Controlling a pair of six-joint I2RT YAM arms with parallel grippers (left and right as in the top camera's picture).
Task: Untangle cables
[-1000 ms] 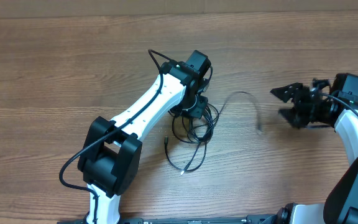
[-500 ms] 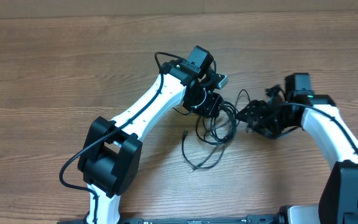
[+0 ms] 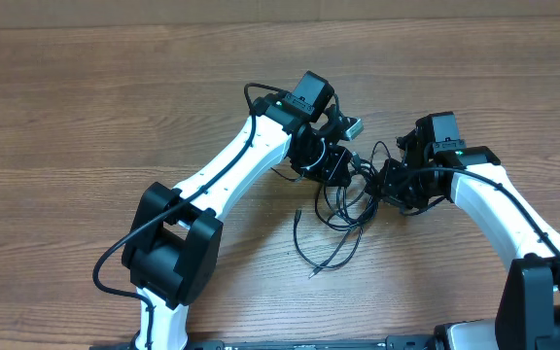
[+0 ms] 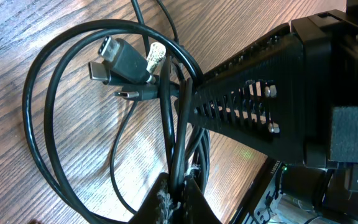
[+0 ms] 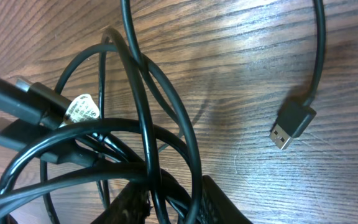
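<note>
The cables [image 3: 343, 209] are thin black cords bunched in a loose tangle at the table's middle, between both arms. My left gripper [image 3: 336, 165] is shut on several strands at the tangle's upper left; in the left wrist view its jaws pinch the cords [image 4: 178, 196], with small plugs [image 4: 120, 59] beyond. My right gripper [image 3: 389, 185] is at the tangle's right side, its jaws closed around looped strands [image 5: 169, 205]. A USB plug [image 5: 291, 124] lies free on the wood, at the right of the right wrist view. One cord trails toward me, ending in a silver tip [image 3: 311, 274].
A white label tag [image 5: 82, 109] hangs among the plugs. The right gripper's slotted black finger [image 4: 241, 106] fills the right of the left wrist view. Bare wood table [image 3: 86, 117] surrounds the tangle.
My right arm has swung left from the table's right side to the tangle and closed its jaws on strands. The left gripper, still shut, has shifted the tangle slightly right.
</note>
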